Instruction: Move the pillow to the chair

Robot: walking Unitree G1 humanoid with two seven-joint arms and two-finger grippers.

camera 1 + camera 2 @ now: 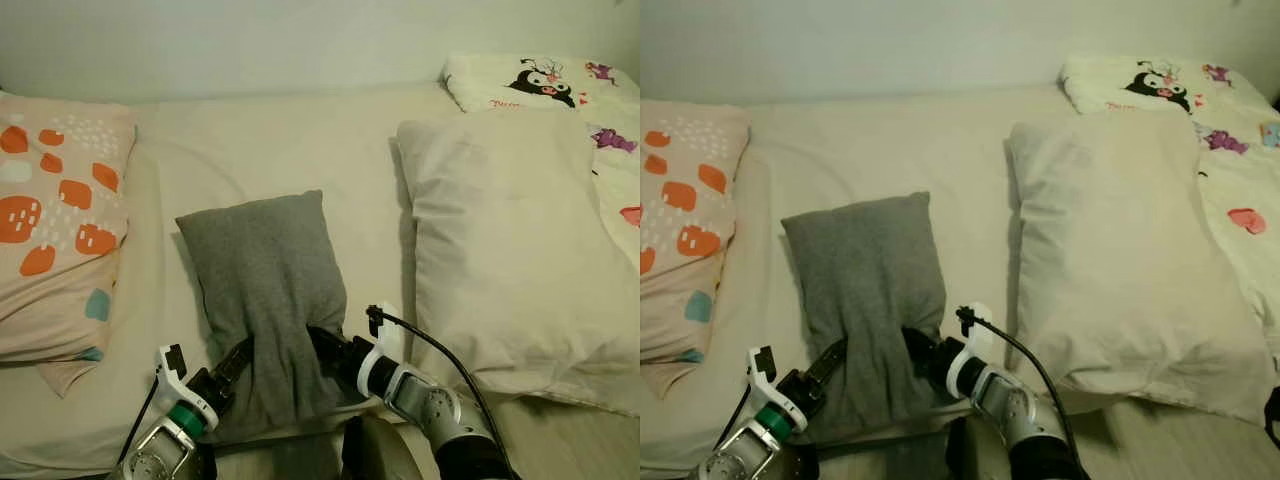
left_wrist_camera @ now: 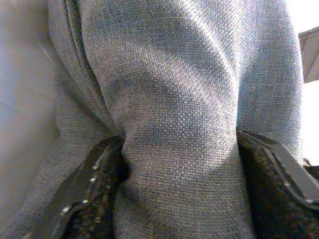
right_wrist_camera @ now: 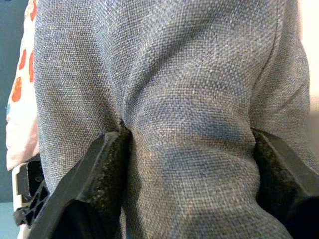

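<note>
While the small grey woven-fabric pillow [image 1: 265, 300] lies on the cream-sheeted bed [image 1: 270, 140], near its front edge, both grippers have hold of its near end. The left gripper [image 1: 232, 372] comes in from the pillow's left side and the right gripper [image 1: 328, 350] from its right, and between them the near end is squeezed into a narrow waist while the far end keeps its full width. In each wrist view the two black padded fingers [image 2: 94, 184] [image 3: 107, 167] stand on either side of a bulging fold of grey cloth, so the jaws of both grippers are pinching the pillow, not pressed together on nothing.

Judging by how deeply the cloth puckers, the pillow is soft, light and loosely filled. It should not break or slip much, as the coarse weave gives the pads grip, but it will sag and fold, and the free far end will likely droop once lifted. Holding filling as well as cover, as these bites seem to do, is safer than pinching cloth alone.

A large white rectangular pillow [image 1: 510, 250] lies just to its right, and an orange-spotted patterned pillow [image 1: 55, 230] to its left.
</note>
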